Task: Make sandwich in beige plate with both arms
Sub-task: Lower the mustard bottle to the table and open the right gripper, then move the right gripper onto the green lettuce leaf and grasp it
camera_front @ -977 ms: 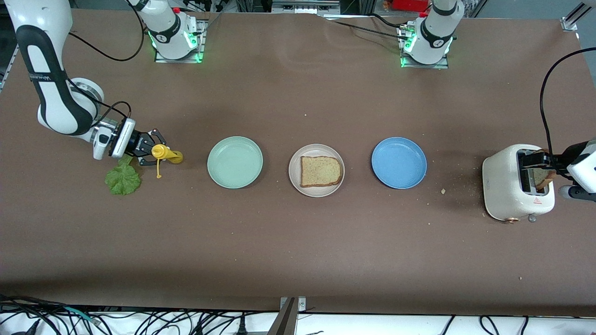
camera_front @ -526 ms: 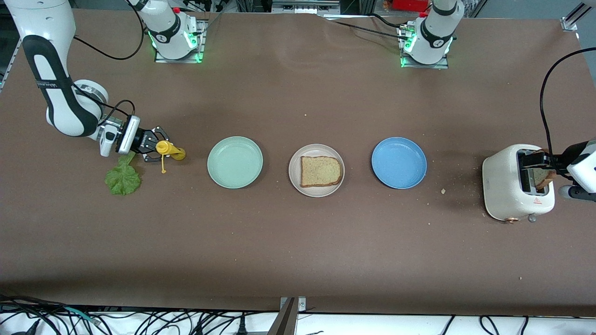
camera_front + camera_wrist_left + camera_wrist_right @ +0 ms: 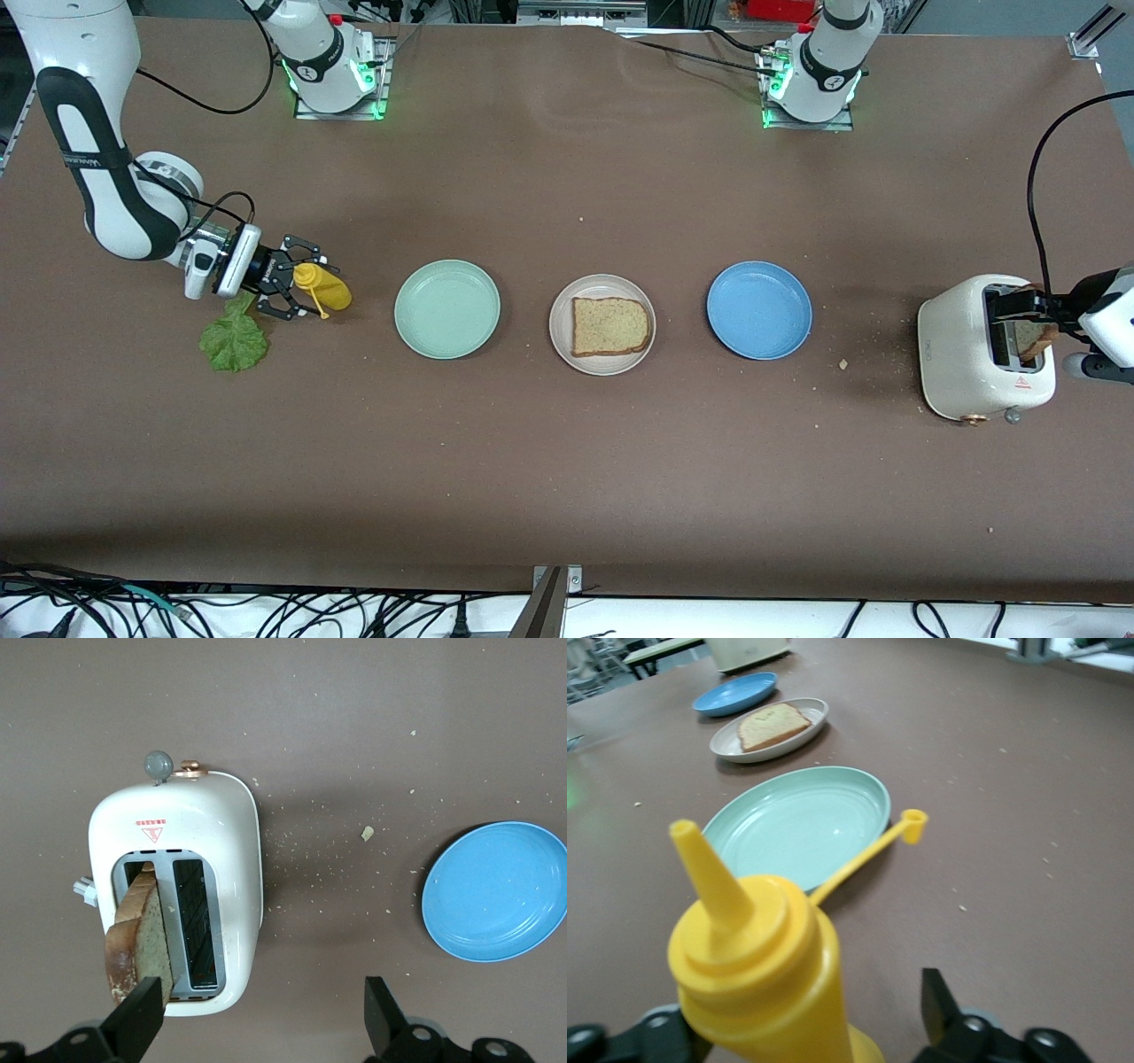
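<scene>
The beige plate (image 3: 561, 341) lies mid-table with one brown toast slice (image 3: 609, 326) on it; the same plate (image 3: 726, 746) and toast slice (image 3: 772, 725) show in the right wrist view. A second toast slice (image 3: 1033, 337) sticks up from the white toaster (image 3: 961, 350) at the left arm's end. My left gripper (image 3: 1028, 317) hangs open over the toaster, its fingers well above that slice (image 3: 142, 935). A green lettuce leaf (image 3: 233, 342) lies at the right arm's end. Just beside it, my right gripper (image 3: 297, 290) stands open around a yellow squeeze bottle (image 3: 323, 290).
A mint green plate (image 3: 447, 308) lies between the bottle and the beige plate. A blue plate (image 3: 759, 310) lies between the beige plate and the toaster. The bottle's cap (image 3: 914, 824) dangles on its tether. Crumbs (image 3: 843, 363) dot the table near the toaster.
My right gripper has opened off the yellow bottle, which shifted a little and now sits loose between the fingers. The left arm has not moved.
</scene>
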You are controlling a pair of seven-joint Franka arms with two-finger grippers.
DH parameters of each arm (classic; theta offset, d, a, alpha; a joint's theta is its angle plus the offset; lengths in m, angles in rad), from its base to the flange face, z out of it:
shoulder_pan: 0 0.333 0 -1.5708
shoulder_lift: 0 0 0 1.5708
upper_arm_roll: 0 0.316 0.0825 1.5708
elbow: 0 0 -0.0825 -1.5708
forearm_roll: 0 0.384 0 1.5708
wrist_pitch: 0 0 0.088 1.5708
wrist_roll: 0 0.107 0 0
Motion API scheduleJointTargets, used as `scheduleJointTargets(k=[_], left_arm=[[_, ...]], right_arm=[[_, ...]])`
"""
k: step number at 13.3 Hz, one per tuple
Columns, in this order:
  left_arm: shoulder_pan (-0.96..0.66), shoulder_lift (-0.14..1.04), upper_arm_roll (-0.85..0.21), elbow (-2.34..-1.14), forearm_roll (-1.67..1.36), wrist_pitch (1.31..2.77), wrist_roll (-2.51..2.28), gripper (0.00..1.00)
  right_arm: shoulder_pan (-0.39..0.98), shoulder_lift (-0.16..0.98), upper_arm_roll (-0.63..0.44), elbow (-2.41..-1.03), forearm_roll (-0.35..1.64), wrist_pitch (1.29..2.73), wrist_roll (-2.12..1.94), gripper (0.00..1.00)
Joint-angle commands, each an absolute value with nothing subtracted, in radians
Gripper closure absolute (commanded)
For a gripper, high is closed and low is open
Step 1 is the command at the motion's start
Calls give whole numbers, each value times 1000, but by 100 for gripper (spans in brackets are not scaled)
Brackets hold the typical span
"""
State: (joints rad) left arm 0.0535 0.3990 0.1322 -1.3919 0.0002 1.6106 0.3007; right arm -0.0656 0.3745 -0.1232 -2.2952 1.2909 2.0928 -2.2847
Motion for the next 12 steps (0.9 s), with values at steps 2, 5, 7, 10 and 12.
scheduleJointTargets(k=[2, 5, 7, 10, 12], left_arm=[[58, 387, 126, -1394, 23, 1600, 319, 0], [58, 387, 126, -1394, 23, 1600, 319, 0], [58, 387, 124, -1394, 21, 1600, 319, 0], [58, 387, 124, -1394, 21, 1600, 318, 0], [57, 390, 124, -1396, 21, 1600, 319, 0]], right_arm=[[-86, 296, -110, -2299, 1082, 2199, -2015, 1], [-98, 256, -110, -2278, 831, 2255, -1701, 1], [-98, 250, -112, -2228, 671, 2264, -1513, 1], [-107, 255, -118, -2154, 456, 2270, -1254, 1], [-109, 255, -124, -2111, 320, 2267, -1065, 1]])
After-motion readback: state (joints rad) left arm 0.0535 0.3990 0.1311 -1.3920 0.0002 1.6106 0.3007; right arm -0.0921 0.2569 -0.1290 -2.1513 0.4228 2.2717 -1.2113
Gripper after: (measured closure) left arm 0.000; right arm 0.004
